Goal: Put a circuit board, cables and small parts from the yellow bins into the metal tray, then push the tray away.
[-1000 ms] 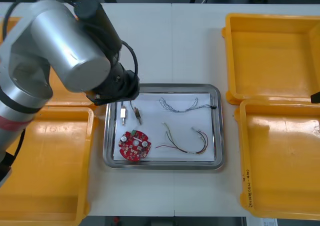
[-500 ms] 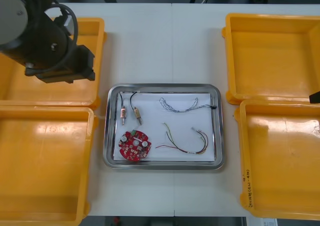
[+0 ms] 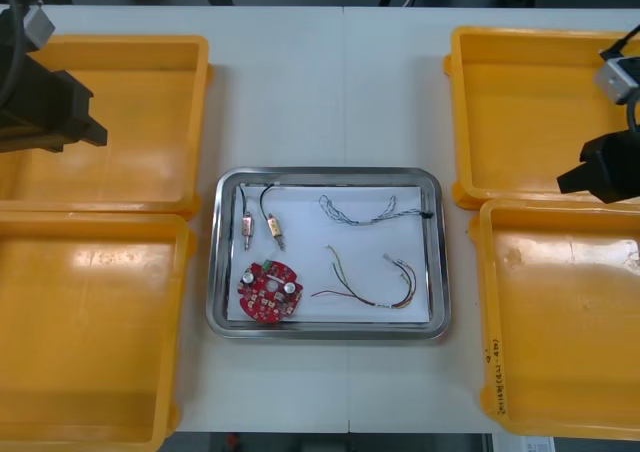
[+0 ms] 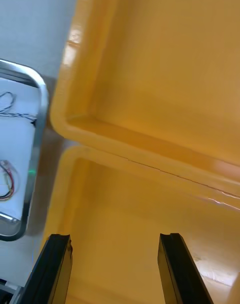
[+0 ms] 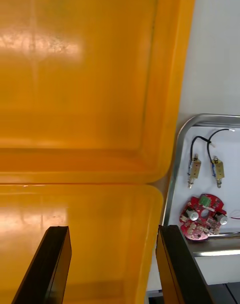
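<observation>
The metal tray (image 3: 326,175) sits mid-desk (image 3: 330,82), white inside, and carries all the loose things. The round red circuit board (image 3: 268,291) lies in the tray's near-left corner. Just beyond the board, along the tray's left side, two small metal parts (image 3: 245,229) lie side by side without touching. From each, a short black cable (image 3: 263,200) curls toward the tray's far rim. The twisted blue and white cable (image 3: 360,210) stretches across the tray's far-right part. The red and yellow cables (image 3: 365,284) lie looped in the near-right part, apart from the board.

Four yellow bins (image 3: 195,217) flank the tray. On the tray's left are the far left bin (image 3: 120,122) and the near left bin (image 3: 90,332). On its right are the far right bin (image 3: 530,102) and the near right bin (image 3: 560,322). All four show bare, glossy floors.

The left tool (image 5: 113,229) hangs well to the left of the tray, over the left bins near the line where they meet. Its fingers stand wide apart and grip nothing. Its wrist view takes in the tray's left end, with the two parts and the board. The right tool (image 4: 114,236) hangs well to the right of the tray, over the right bins near their shared edge. It is just as wide open and holds nothing.
</observation>
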Tool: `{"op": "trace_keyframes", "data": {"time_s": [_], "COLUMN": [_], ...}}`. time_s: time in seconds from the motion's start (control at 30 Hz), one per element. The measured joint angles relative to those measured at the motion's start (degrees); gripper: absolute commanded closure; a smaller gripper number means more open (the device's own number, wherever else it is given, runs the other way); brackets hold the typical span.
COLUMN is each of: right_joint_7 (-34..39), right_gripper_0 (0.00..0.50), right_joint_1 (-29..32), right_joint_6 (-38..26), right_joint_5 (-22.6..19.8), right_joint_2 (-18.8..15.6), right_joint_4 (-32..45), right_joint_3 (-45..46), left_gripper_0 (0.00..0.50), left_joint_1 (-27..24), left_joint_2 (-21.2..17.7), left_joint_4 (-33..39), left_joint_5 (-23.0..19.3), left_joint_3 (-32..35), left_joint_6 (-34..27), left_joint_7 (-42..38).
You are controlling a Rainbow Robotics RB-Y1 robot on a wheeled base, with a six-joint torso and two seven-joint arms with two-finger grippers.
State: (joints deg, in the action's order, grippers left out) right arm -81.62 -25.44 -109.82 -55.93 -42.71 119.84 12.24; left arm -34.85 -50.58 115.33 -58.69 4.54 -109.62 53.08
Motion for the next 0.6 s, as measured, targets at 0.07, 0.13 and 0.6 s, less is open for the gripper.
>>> {"op": "trace_keyframes", "data": {"time_s": [0.07,0.13,0.6], "right_joint_7": [0.0,0.0,0.0], "right_gripper_0": [0.0,0.0,0.0], "right_joint_1": [-1.5,-2.8,-16.5], "right_joint_6": [0.0,0.0,0.0], "right_joint_5": [-1.1,-1.6,-1.7], "right_joint_2": [0.0,0.0,1.1], "right_joint_4": [0.7,1.7,5.1], "right_joint_3": [-2.1,-4.4,-32.9], "left_gripper_0": [0.0,0.0,0.0], "left_joint_1": [1.3,2.5,11.5], "left_joint_2": [-0.3,-0.5,-1.0], "left_joint_4": [0.0,0.0,0.7], "left_joint_5": [-0.1,-0.2,-0.9], "left_joint_3": [1.8,3.5,11.5], "left_joint_6": [0.0,0.0,0.0], "left_joint_7": [2.3,5.5,12.6]}}
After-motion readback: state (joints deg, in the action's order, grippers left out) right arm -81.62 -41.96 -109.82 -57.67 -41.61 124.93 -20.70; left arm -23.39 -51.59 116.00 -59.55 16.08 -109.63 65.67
